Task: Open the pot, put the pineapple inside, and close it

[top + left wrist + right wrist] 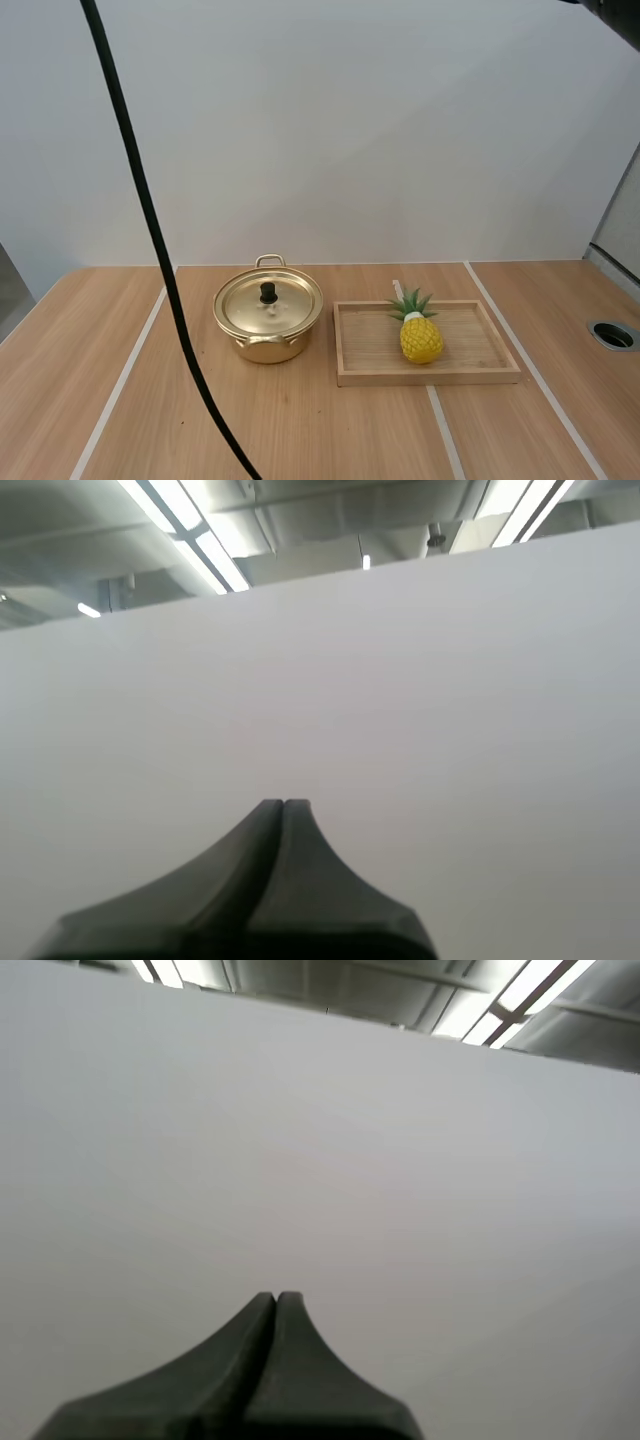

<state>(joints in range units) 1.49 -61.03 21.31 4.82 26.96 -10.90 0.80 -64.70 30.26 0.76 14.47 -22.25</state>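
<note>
A golden pot (267, 318) stands on the wooden table, its lid on and a black knob (268, 292) on top. To its right a small yellow pineapple (420, 331) with green leaves lies in a wooden tray (480, 375). My left gripper (283, 805) is shut on nothing, its fingers together as one dark wedge, facing a plain white wall. My right gripper (275, 1298) is likewise shut on nothing and faces the same wall.
Pale tape lines (120, 378) run across the table. A round grommet hole (613, 334) sits near the table's right edge. A white wall stands behind the table.
</note>
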